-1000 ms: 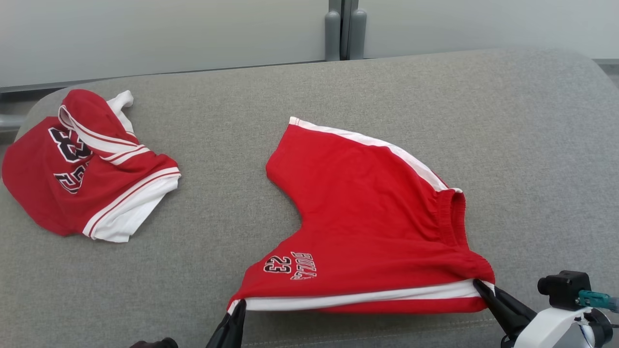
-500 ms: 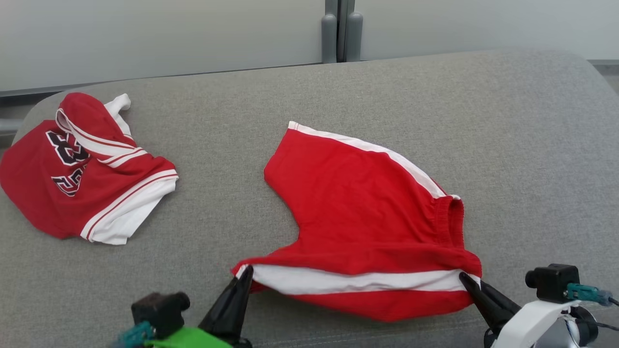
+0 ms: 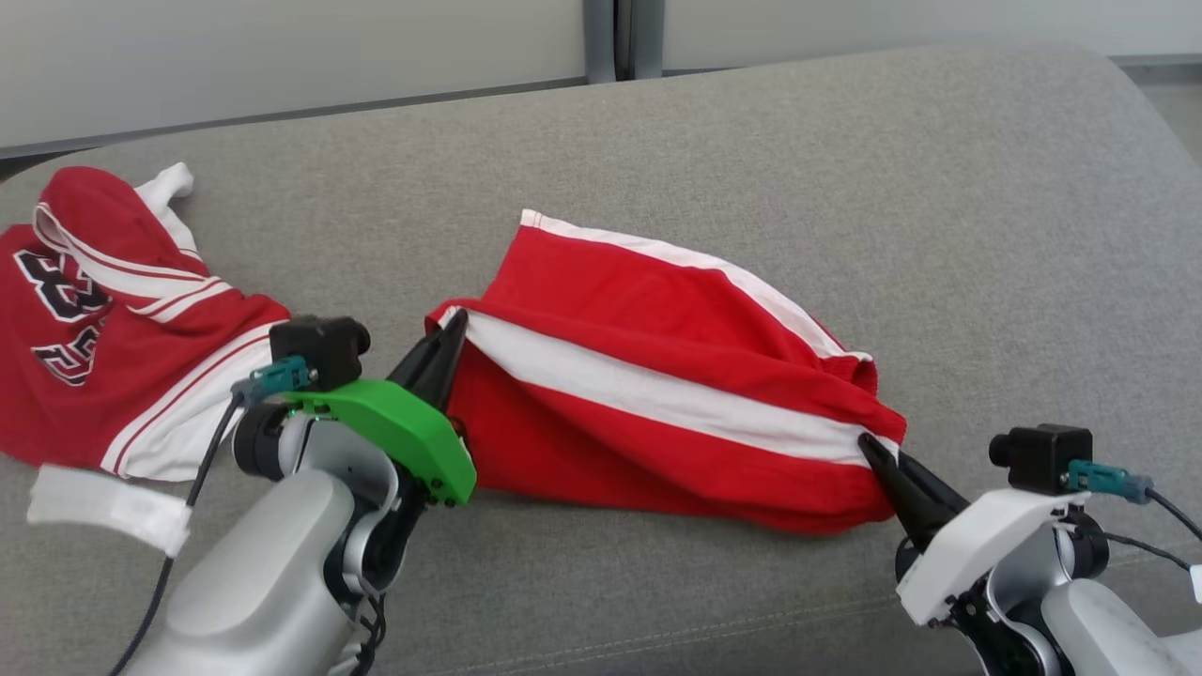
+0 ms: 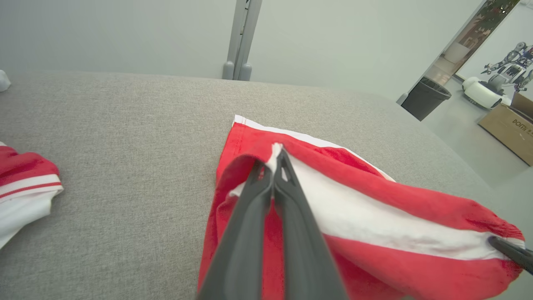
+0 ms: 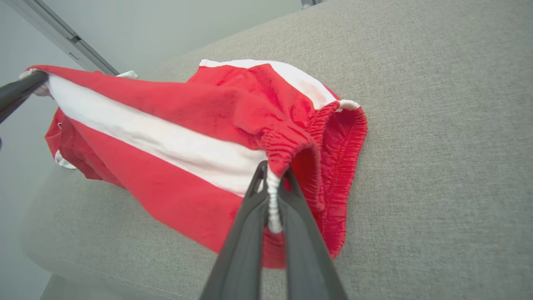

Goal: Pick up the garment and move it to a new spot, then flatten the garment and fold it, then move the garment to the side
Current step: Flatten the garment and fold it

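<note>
Your left gripper [image 3: 454, 327] has carried its corner of the shorts [image 3: 657, 451] up and over since a moment ago, so the white-striped edge now runs across the middle of the cloth instead of along the near side. That gripper is pinched shut on the leg hem, which it holds raised above the grey cushion [image 3: 892, 188]. Your right gripper [image 3: 866, 441] is clamped on the elastic waistband at the stripe's other end. The shorts sit mid-cushion, half doubled over, with the far leg flat. You have a red jersey [image 3: 84, 376] crumpled well off to the left.
</note>
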### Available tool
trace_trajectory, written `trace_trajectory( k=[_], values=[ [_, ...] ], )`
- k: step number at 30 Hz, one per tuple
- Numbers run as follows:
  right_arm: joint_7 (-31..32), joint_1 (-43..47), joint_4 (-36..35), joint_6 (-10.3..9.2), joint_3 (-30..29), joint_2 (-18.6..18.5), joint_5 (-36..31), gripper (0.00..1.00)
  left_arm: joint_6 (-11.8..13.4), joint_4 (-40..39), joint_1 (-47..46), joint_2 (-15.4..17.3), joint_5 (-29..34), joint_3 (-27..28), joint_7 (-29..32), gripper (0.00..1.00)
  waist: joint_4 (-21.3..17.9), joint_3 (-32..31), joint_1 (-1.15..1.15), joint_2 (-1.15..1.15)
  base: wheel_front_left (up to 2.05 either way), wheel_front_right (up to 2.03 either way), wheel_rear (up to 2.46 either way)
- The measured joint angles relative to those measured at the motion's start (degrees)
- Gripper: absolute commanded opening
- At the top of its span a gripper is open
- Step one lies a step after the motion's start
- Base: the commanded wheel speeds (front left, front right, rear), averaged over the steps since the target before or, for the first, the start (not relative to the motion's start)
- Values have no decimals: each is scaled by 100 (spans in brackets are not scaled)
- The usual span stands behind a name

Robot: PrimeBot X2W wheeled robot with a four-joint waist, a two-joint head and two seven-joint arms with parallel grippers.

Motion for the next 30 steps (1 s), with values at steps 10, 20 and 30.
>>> trace_trajectory(
  k=[10, 20, 30],
  values=[
    [-269, -777, 427, -1, 18, 454, -1, 0, -489, 1614, -1523, -314, 275, -115, 218, 0, -432, 600, 0, 0, 0, 0, 0],
    [-509, -1544, 954, -1, 154, 787, 99, 0, -746, 2970, -2680, -552, 499, -230, 347, 0, -877, 1230, 0, 0, 0, 0, 0],
    [-626, -2258, 1566, -1, 389, 937, 264, 0, -909, 4099, -3366, -726, 552, -267, 394, 0, -1190, 1730, 0, 0, 0, 0, 0]
  ],
)
